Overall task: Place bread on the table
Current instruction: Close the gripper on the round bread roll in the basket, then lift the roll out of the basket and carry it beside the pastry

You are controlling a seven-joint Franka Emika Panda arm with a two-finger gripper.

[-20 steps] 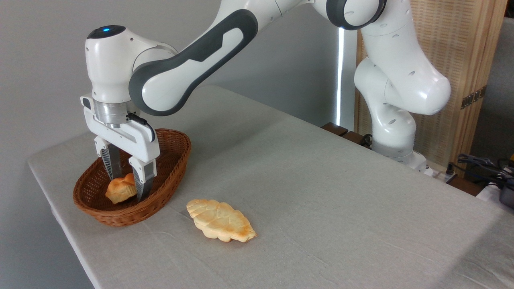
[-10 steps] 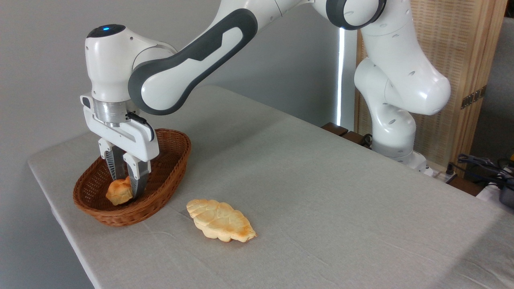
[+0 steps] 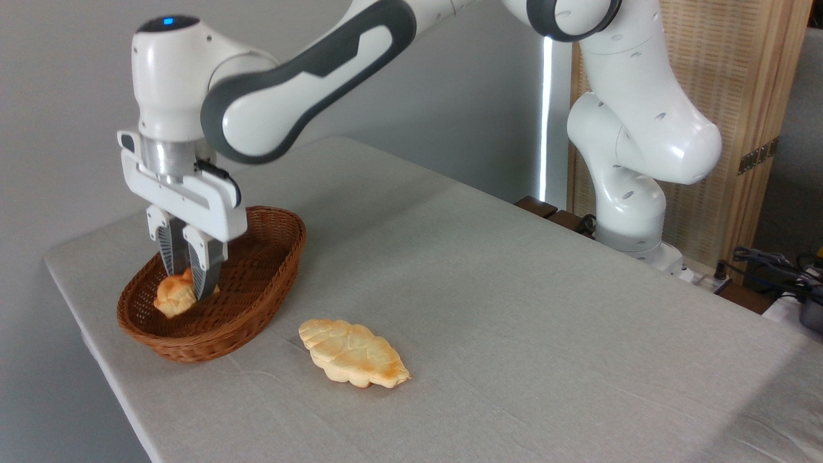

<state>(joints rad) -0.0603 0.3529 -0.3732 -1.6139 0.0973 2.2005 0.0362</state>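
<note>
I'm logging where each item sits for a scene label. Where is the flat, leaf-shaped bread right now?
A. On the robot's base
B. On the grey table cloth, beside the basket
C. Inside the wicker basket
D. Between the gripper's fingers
B: the leaf-shaped bread lies flat on the table, just right of the wicker basket, while the gripper is shut on the small bun over the basket.

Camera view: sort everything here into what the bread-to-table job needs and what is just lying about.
Needed for the job:
- bread, pinched between the closed jaws
- gripper
- wicker basket, under the bread
- table

Just lying about:
- flat leaf-shaped bread on the cloth
- cables at the right edge
</note>
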